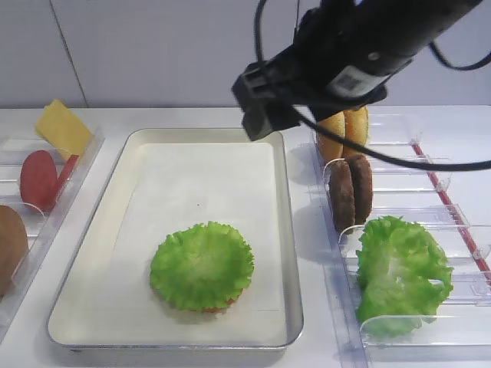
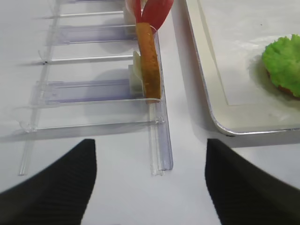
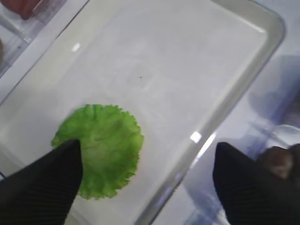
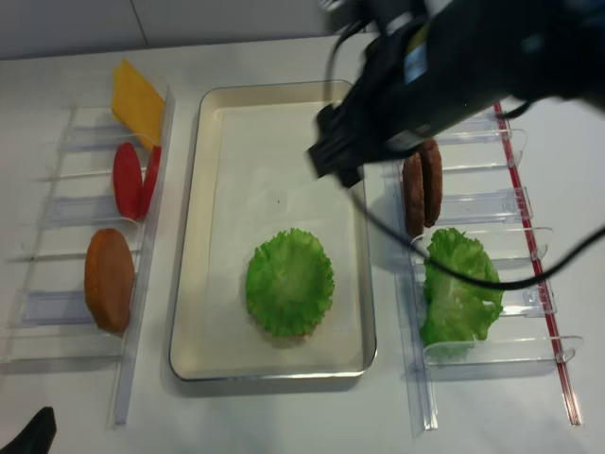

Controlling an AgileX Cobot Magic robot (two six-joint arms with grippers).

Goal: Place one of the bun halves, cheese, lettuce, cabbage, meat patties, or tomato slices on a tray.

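Note:
The frilly green lettuce [image 1: 202, 264] lies on a brown piece on the white paper in the near half of the tray [image 1: 285, 230], with a reddish-brown edge showing under it. My right gripper [image 3: 147, 152] hangs open and empty well above the tray. The lettuce [image 3: 101, 150] is below its left finger [image 3: 44, 185], and the tray rim [image 3: 220, 122] passes between the fingers. My right arm [image 1: 345, 61] hovers over the tray's far right corner. My left gripper [image 2: 150, 150] stands open over bare table by the tray's near left corner [image 2: 225, 129], nothing between its fingers.
The left clear holder [image 4: 142, 246] carries the cheese [image 4: 137, 95], tomato slices [image 4: 132, 180] and a bun half [image 4: 109, 279]. The right holder [image 1: 460, 222] carries bun halves [image 1: 343, 130], meat patties [image 1: 350, 192] and a bulky green cabbage bunch [image 1: 399, 272].

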